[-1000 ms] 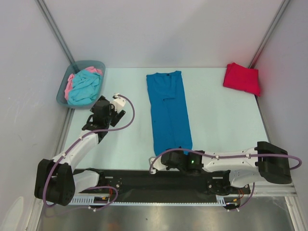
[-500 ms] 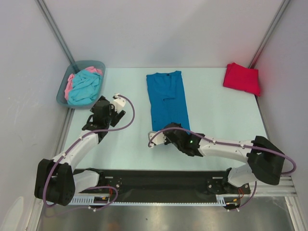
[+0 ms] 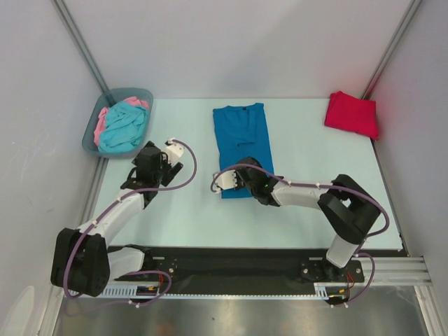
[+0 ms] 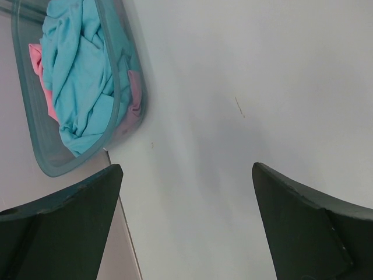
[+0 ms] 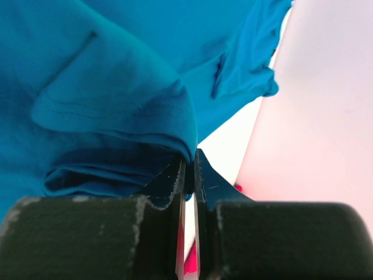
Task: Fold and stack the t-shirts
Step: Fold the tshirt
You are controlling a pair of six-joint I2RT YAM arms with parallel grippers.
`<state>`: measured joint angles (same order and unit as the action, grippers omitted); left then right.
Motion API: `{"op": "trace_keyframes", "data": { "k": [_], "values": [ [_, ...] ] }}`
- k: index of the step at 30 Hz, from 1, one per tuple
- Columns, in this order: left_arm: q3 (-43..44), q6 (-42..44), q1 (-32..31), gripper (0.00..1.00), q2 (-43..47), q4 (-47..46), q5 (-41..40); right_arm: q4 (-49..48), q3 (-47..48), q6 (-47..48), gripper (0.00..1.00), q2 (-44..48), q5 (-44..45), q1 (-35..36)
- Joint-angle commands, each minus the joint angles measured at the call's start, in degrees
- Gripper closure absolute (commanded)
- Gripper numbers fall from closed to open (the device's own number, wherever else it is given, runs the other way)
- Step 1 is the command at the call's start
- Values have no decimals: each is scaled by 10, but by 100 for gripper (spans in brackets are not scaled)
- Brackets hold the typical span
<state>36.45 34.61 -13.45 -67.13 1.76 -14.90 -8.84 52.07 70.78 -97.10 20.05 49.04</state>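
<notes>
The deep blue t-shirt (image 3: 241, 140) lies lengthwise in the middle of the table, its near end doubled back. My right gripper (image 3: 246, 176) is shut on that near hem and holds it over the shirt; in the right wrist view the blue cloth (image 5: 116, 87) is pinched between the fingers. A folded red t-shirt (image 3: 352, 113) lies at the far right corner. Turquoise (image 3: 124, 126) and pink t-shirts (image 3: 102, 120) lie crumpled in the bin. My left gripper (image 3: 155, 155) is open and empty over bare table near the bin.
The grey-blue plastic bin (image 3: 137, 92) stands at the far left corner, also in the left wrist view (image 4: 52, 166). White walls with metal posts close in the table on the left, back and right. The black rail with the arm bases runs along the near edge.
My right gripper has carried the blue shirt's near hem away from the table's front edge toward the far side, folding the shirt over itself. The left arm has not moved.
</notes>
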Motion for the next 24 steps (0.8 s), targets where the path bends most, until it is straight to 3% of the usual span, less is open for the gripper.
{"op": "trace_keyframes", "data": {
  "k": [1, 24],
  "values": [
    [-1, 8, 4, 0, 1, -15, -6, -74, 50, 36, 100, -31, -20, -17],
    [-5, 12, 4, 0, -15, -33, -15, -105, 179, 68, 100, -168, -40, -94]
  ]
}}
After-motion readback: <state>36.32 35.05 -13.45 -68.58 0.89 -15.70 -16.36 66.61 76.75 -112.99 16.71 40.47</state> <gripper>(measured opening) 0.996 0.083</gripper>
